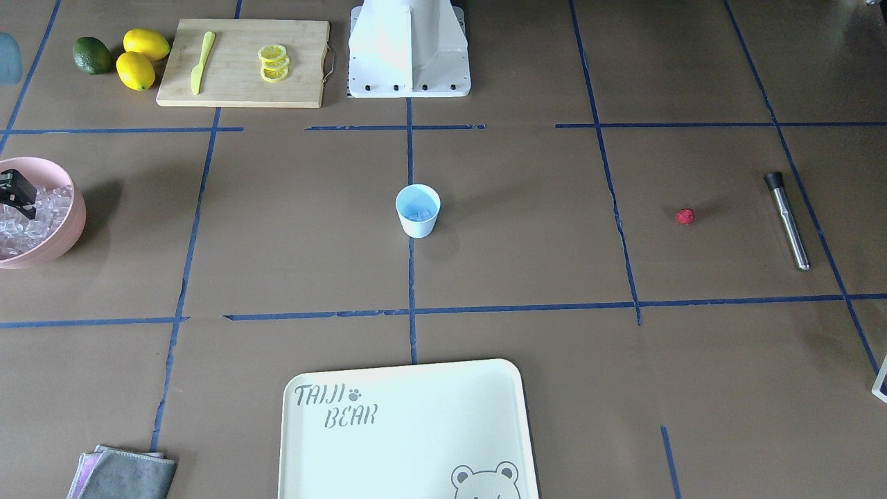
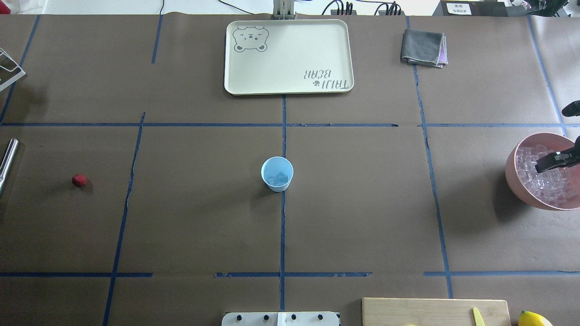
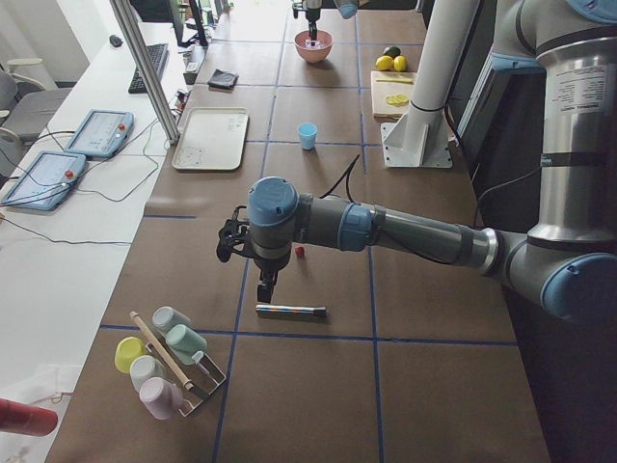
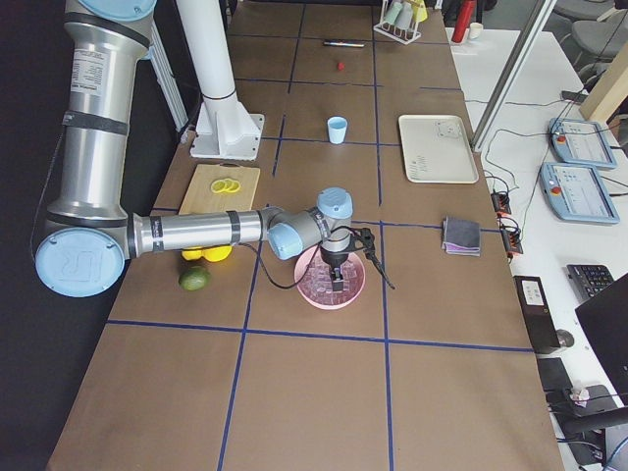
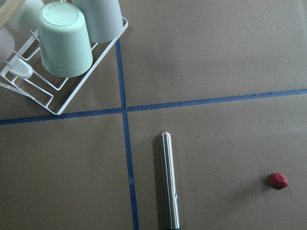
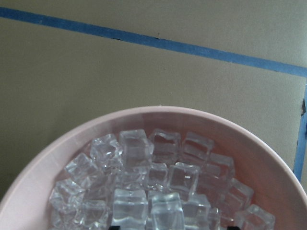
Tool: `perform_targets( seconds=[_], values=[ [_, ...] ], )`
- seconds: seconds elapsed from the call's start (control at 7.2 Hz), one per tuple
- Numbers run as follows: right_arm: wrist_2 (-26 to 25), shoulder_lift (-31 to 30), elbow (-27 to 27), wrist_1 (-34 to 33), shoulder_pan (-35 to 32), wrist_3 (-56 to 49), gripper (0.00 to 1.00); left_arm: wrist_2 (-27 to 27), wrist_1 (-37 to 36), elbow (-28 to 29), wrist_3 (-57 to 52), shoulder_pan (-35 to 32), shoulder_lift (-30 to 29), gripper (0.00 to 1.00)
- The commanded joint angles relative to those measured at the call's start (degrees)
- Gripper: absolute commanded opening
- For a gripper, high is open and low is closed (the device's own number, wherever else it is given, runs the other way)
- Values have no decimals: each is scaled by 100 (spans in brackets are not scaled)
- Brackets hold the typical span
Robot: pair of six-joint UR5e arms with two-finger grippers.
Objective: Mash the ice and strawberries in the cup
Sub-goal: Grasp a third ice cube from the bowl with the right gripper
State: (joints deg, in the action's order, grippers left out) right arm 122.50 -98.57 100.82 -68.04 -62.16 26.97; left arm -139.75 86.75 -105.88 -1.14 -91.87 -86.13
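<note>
The light-blue cup (image 2: 277,174) stands upright at the table's middle, with a few pieces of ice (image 2: 279,179) in its bottom. More ice (image 6: 144,177) fills the pink bowl (image 2: 515,179) at the robot's right. My right gripper (image 2: 549,162) hangs low over that bowl, open, its tips just showing at the wrist view's bottom edge beside the cubes. The strawberry (image 2: 79,180) lies alone on the table at the robot's left. My left gripper (image 3: 262,289) hovers above a steel muddler (image 5: 169,182) near the strawberry (image 5: 277,180). It is wide open.
A cream tray (image 2: 290,59) and a folded grey cloth (image 2: 423,47) lie at the far side. A cutting board (image 1: 242,62) with a yellow knife and lemon slices, lemons and a lime sit beside the robot's base (image 1: 409,48). A wire rack of cups (image 5: 62,38) stands beyond the muddler.
</note>
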Motion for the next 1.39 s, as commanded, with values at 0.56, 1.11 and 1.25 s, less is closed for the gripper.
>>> perform_targets(
  seconds=[0.56,1.11,1.25],
  values=[
    [-16,83,-133,-25,-7,1,68,-9,0,-3,0,-6,0,100],
    [45,92,-54,-25,-7,1,1,-9,0,6,-9,-6,0,100],
    [63,75,68,-42,-68,-8,0,-9,0,-3,0,-6,0,100]
  ],
)
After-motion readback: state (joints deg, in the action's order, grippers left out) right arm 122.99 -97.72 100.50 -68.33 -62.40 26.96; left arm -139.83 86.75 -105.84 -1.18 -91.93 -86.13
